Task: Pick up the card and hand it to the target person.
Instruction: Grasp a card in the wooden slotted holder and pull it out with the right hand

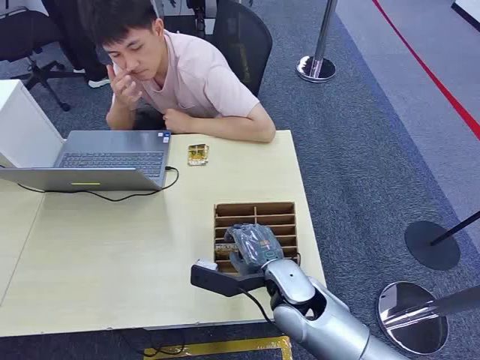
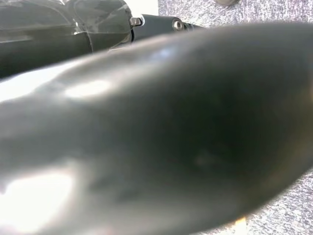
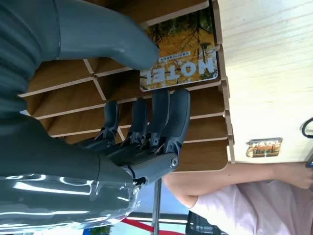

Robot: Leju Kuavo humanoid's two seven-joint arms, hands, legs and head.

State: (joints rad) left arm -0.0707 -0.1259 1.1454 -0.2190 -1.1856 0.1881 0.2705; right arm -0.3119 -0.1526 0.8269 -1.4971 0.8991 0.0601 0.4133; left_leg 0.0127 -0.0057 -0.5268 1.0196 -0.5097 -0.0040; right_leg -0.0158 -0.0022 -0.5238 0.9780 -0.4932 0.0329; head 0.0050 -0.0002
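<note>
Over the slotted wooden rack [image 3: 207,122], my right hand [image 3: 110,112] hovers with fingers [image 3: 177,117] apart, empty; hotel card [image 3: 181,54] at twelve o'clock looks thin, stiff, slick, so I'd pinch its exposed edge.

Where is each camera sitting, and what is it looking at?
Head view: high on the robot, looking down at the table, card rack and person; right hand over the rack.
Left wrist view: blurred dark robot body, grey carpet at the edges.
Right wrist view: behind the right hand, facing the rack and hotel card.
Shared: rack, person, small card.
</note>
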